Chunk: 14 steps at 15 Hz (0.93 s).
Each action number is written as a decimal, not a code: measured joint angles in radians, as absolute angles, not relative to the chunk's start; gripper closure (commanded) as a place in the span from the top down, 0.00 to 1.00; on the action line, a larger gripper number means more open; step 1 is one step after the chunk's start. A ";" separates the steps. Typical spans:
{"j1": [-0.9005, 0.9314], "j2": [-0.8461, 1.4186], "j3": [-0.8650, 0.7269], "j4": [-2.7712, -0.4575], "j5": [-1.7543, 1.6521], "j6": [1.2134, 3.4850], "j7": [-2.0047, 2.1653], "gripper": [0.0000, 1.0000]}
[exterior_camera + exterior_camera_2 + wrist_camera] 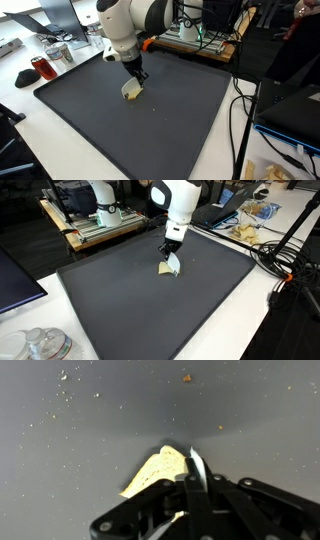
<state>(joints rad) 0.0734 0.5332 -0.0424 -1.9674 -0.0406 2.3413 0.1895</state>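
A pale yellow, wedge-shaped soft piece (132, 91), like a sponge or bread slice, lies on the dark grey mat (180, 120). It also shows in the other exterior view (168, 269) and in the wrist view (155, 472). My gripper (137, 79) (170, 256) is down at the piece, its black fingers (190, 478) drawn together on a thin white thing at the piece's edge. The part of the piece under the fingers is hidden.
The mat (150, 300) covers most of the white table. A red can (43, 68) and a clear container stand off the mat's corner. Cables (240, 120) run along the table edge. A wooden board with a metal frame and another robot arm stands behind. Crumbs (187, 378) dot the mat.
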 measured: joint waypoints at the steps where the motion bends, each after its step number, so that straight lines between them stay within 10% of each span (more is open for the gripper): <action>1: 0.068 0.532 -0.038 -1.969 -0.038 2.341 0.181 0.01; 14: 0.034 0.371 -0.034 -2.075 -0.031 2.345 0.148 0.01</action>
<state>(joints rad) 0.0341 0.3714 -0.0342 -2.0747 -0.0306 2.3449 0.1477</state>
